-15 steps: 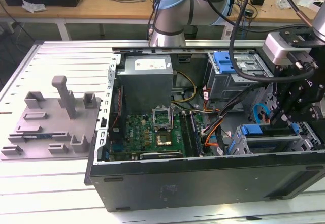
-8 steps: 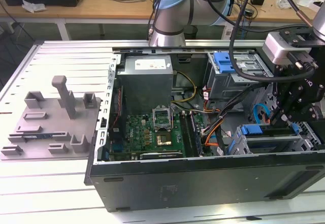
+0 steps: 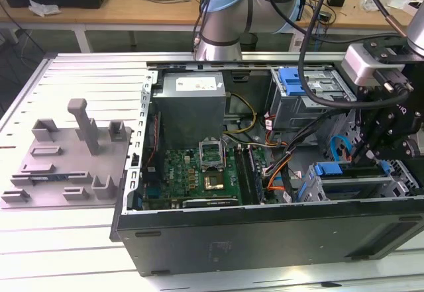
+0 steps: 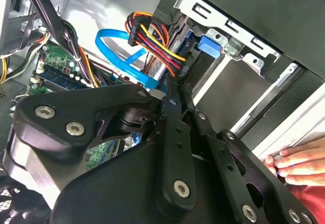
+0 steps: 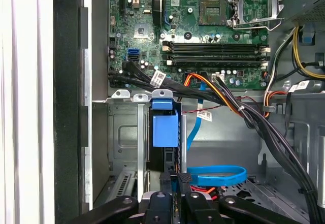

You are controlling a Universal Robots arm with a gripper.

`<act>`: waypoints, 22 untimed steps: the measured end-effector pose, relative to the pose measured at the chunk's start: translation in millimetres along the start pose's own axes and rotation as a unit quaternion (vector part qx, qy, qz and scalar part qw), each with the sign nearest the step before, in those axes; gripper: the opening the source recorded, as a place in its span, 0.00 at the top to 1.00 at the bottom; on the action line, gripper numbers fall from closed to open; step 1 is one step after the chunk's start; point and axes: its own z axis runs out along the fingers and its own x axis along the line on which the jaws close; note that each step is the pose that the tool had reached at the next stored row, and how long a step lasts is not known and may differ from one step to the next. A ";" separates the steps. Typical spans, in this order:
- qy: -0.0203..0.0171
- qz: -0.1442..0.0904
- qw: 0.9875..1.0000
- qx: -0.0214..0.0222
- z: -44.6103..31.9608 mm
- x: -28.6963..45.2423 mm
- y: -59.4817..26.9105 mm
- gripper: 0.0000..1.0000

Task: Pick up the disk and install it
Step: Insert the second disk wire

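Note:
The disk (image 3: 330, 169) stands edge-on in the drive cage at the exterior view's right end of the open computer case. Its blue carrier frame (image 5: 165, 127) faces up between the cage's metal rails, and its blue tab (image 4: 209, 47) also appears in the second wrist view. My black gripper (image 3: 361, 153) hangs just over that cage. Its fingers (image 5: 171, 183) are pressed together, and the gripper (image 5: 177, 176) sits between the blue ends of the carrier. In the second wrist view the gripper (image 4: 171, 89) tapers to a tip beside the power cable bundle. Whether the tips pinch the carrier is hidden.
A looped blue data cable (image 5: 218, 176) and thick black and orange cables (image 5: 244, 112) run close by the cage. The motherboard (image 3: 199, 176), grey power-supply box (image 3: 191, 106) and a second blue caddy (image 3: 291, 80) occupy the case. A hand (image 4: 299, 163) rests at the case edge. A grey fixture plate (image 3: 73, 159) lies on the exterior view's left.

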 end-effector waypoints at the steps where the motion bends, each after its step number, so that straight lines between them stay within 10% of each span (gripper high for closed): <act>1: 0.000 0.000 1.000 0.000 0.2 0.0 0.0 0.84; 22: 0.000 0.000 1.000 0.000 -0.1 -0.1 0.0 0.84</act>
